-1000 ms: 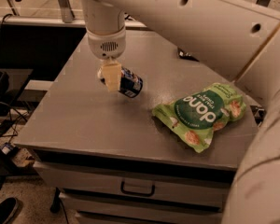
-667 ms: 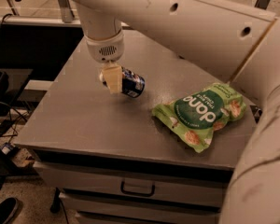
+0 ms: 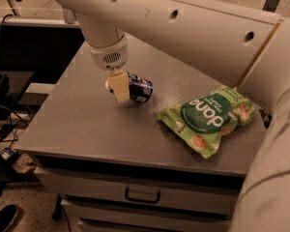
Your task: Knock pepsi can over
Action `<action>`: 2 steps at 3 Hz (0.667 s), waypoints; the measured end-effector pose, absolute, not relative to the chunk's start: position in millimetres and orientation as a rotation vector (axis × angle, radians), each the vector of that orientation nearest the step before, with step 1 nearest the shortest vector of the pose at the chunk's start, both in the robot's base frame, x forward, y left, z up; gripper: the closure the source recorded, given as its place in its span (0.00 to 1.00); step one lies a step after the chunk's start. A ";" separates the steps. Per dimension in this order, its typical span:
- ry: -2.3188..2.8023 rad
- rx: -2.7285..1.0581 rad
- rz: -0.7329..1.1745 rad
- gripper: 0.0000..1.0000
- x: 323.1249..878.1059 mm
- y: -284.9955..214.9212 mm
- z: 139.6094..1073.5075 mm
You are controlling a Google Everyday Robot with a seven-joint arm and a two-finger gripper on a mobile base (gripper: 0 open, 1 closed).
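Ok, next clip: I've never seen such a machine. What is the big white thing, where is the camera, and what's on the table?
The big white shape is a robot arm, reaching in from the picture's right. At its end hangs the gripper, the part that grasps things. There is one view only, looking down past the arm; where the camera is mounted is not on record. On the grey table lie a dark blue pepsi can, apparently on its side, and a green snack bag further right, apart from it. The gripper is at the can's left end, in front of it; whether it holds the can cannot be told.
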State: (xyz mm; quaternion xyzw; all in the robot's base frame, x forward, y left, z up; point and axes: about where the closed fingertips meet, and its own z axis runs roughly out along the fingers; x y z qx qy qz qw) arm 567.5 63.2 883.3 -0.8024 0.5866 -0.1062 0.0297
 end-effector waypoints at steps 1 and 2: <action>1.792 -2.500 -0.300 0.00 563.4 60.5 876.5; 1.795 -2.517 -0.243 0.00 560.3 57.3 869.9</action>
